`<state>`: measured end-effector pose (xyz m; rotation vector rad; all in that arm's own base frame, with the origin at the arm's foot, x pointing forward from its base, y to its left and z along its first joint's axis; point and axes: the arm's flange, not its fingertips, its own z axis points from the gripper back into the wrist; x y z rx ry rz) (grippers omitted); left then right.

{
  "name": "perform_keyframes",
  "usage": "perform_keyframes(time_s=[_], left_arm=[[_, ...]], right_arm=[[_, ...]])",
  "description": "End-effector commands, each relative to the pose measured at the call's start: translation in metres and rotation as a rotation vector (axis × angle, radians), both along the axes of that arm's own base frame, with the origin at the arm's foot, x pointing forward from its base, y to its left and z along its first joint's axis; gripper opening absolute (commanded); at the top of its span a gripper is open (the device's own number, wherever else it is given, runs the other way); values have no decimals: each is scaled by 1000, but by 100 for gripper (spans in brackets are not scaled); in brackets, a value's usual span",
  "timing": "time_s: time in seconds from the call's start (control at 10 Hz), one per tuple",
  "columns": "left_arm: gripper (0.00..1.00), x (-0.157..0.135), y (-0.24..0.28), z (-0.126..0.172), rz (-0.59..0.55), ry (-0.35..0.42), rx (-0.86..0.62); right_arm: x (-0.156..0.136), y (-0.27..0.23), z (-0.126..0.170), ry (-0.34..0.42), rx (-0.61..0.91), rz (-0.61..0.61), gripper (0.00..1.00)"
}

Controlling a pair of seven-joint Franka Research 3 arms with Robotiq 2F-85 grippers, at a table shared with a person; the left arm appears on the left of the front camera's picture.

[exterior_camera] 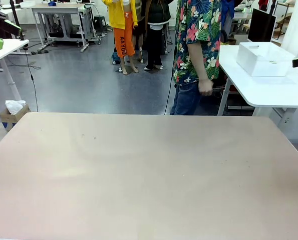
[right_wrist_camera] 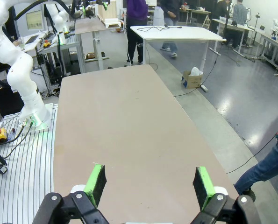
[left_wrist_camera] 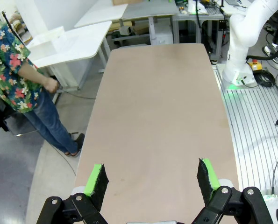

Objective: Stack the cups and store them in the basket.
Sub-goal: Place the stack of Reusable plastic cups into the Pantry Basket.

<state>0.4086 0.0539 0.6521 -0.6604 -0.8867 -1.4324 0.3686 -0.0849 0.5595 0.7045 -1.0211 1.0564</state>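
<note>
Left gripper spread wide above table, gripping nothing. Right gripper likewise splayed, nothing held. Person stands at far edge.

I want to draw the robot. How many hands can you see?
2. The left hand hangs open above one end of the table; the right hand hangs open above the opposite end.

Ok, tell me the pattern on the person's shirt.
A colourful tropical floral print on the shirt, best seen in the front view.
</note>
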Motion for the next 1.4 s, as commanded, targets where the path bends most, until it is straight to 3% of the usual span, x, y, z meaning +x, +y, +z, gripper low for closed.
perform_keyframes(time_s=[0.0, 1.3], left_arm=[[100, -1, 0, 2, -9, 3, 7], [100, -1, 0, 2, -9, 3, 7]], right_arm=[[2, 1, 3, -10, 24, -2, 100], [2, 1, 3, -10, 24, -2, 100]])
